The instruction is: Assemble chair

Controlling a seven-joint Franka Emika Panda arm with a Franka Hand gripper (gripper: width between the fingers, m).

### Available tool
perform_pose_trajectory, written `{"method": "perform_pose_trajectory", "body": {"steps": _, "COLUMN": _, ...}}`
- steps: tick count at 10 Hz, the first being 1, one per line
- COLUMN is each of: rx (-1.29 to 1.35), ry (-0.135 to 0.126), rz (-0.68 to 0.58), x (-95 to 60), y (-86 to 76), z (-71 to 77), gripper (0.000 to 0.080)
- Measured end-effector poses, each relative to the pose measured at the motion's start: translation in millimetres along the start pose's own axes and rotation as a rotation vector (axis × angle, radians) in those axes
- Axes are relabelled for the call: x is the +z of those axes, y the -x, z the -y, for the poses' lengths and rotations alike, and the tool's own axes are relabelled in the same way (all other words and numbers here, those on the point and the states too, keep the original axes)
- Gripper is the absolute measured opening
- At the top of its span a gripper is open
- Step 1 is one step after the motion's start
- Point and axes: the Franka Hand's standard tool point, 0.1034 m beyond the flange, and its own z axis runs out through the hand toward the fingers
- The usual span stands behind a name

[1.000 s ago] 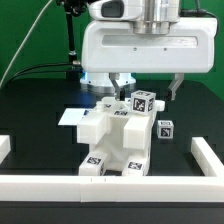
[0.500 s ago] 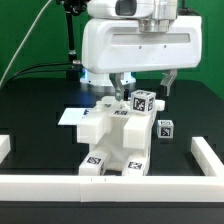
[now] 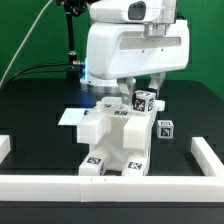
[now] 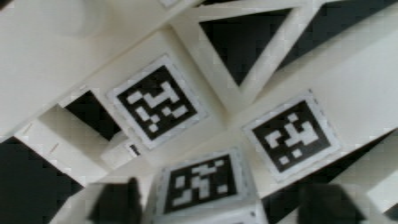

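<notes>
On the black counter [image 3: 40, 110], between the white border bars [image 3: 110, 185], the chair [image 3: 113, 140] stands as a stepped stack of chunky white tagged parts. At the stack's far upper edge is a small tagged cube [image 3: 146, 101]. My end effector [image 3: 144, 92] hangs over it with one finger on each side, jaws at a middling width; whether the pads press the cube I cannot tell. In the wrist view my dark fingertips [image 4: 111, 200] flank a tag face. A second small cube [image 3: 165, 128] rests on the counter just beside the stack, on the exterior view's right.
</notes>
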Motion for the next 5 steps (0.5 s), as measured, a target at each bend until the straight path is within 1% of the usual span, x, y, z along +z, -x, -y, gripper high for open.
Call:
{"method": "perform_pose_trajectory", "body": {"steps": 1, "rx": 0.084, "ry": 0.000, "rz": 0.000, "x": 0.0, "y": -0.1, "z": 0.1, "gripper": 0.0284}}
{"method": "perform_pose_trajectory", "body": {"steps": 4, "rx": 0.294, "ry": -0.001, "rz": -0.001, "x": 0.1, "y": -0.4, "z": 0.6, "gripper": 0.0285}}
{"method": "perform_pose_trajectory", "body": {"steps": 5, "rx": 0.321, "ry": -0.001, "rz": -0.001, "x": 0.6, "y": 0.4, "z": -0.8, "gripper": 0.0285}}
